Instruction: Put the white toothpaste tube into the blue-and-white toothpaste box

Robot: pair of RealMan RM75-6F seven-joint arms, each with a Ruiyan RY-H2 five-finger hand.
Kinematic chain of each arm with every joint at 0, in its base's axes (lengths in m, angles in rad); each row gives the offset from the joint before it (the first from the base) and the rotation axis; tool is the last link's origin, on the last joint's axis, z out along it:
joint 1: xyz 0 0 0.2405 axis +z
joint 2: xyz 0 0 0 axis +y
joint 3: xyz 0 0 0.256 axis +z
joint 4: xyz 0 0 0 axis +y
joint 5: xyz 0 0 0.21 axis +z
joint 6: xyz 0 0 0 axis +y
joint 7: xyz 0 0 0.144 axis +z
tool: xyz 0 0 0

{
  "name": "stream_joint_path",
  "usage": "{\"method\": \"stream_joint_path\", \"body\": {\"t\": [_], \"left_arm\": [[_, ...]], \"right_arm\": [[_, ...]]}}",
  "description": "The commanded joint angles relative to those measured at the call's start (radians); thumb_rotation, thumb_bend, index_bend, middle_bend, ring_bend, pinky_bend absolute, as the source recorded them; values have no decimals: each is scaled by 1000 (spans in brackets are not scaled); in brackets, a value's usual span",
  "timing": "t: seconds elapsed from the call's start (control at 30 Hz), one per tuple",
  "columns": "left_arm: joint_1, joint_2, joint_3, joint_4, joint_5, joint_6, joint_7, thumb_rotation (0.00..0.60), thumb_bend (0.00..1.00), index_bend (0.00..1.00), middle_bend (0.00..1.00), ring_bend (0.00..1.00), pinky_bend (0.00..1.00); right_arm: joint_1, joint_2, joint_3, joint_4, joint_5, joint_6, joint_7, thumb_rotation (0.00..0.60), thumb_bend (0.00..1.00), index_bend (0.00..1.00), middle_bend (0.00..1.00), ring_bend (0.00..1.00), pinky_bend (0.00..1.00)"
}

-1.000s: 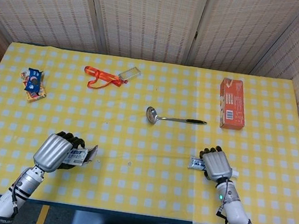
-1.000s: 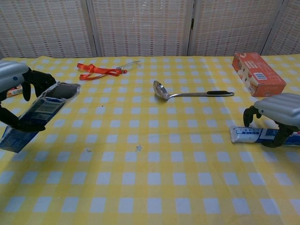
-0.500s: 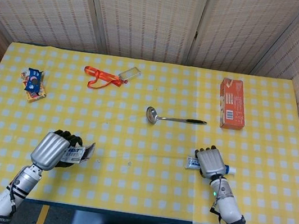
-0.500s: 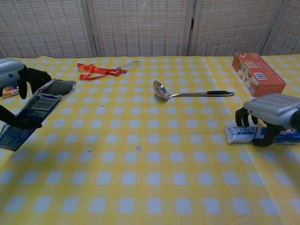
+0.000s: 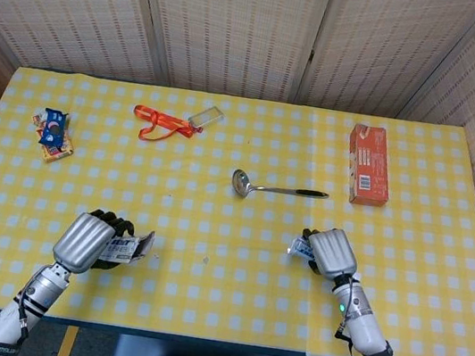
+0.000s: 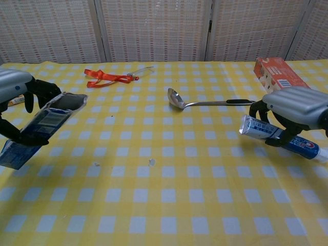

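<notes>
My right hand (image 5: 330,251) (image 6: 294,108) grips the white toothpaste tube (image 6: 266,132) and holds it above the table, its flat end (image 5: 300,247) pointing left and slightly up. At the near left my left hand (image 5: 86,241) (image 6: 15,89) holds the blue-and-white toothpaste box (image 6: 38,128) (image 5: 129,248) off the table. The box is tilted, and its open mouth (image 6: 66,101) faces right toward the tube. A wide gap of table lies between box and tube.
A metal ladle (image 5: 272,187) (image 6: 205,101) lies mid-table, just beyond the tube. An orange box (image 5: 368,163) (image 6: 277,74) sits far right. An orange lanyard with a clear badge (image 5: 169,122) (image 6: 110,78) lies at the back, and a small blue-and-orange packet (image 5: 53,133) sits far left.
My right hand has lifted the tube off the table and carried it left and up. My left hand has kept the box in the same place.
</notes>
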Motion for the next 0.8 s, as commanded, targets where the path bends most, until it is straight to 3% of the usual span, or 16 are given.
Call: {"method": "stream_joint_path", "body": {"t": [0.03, 0.33, 0.57, 0.7, 0.8], "left_arm": [[-1, -8, 2, -4, -1, -2, 21, 600, 206, 457, 574, 456, 505], [-10, -16, 3, -14, -29, -27, 70, 600, 208, 459, 574, 456, 505], [-15, -37, -13, -13, -53, -26, 92, 600, 207, 464, 574, 457, 505], [-16, -62, -40, -16, -25, 15, 33, 600, 202, 482, 574, 458, 505], [-12, -80, -51, -45, 6, 42, -72, 600, 201, 489, 574, 458, 501]], "right_arm": [[-44, 23, -7, 21, -126, 89, 163, 600, 331, 812, 728, 697, 614], [-84, 54, 2, 83, -295, 210, 516, 600, 342, 823, 735, 713, 632], [-88, 76, 27, 64, -406, 317, 806, 600, 357, 831, 740, 721, 643], [-83, 54, 51, 71, -440, 372, 875, 600, 387, 832, 742, 721, 643], [-70, 43, 72, 52, -426, 364, 1014, 600, 387, 832, 742, 718, 643]]}}
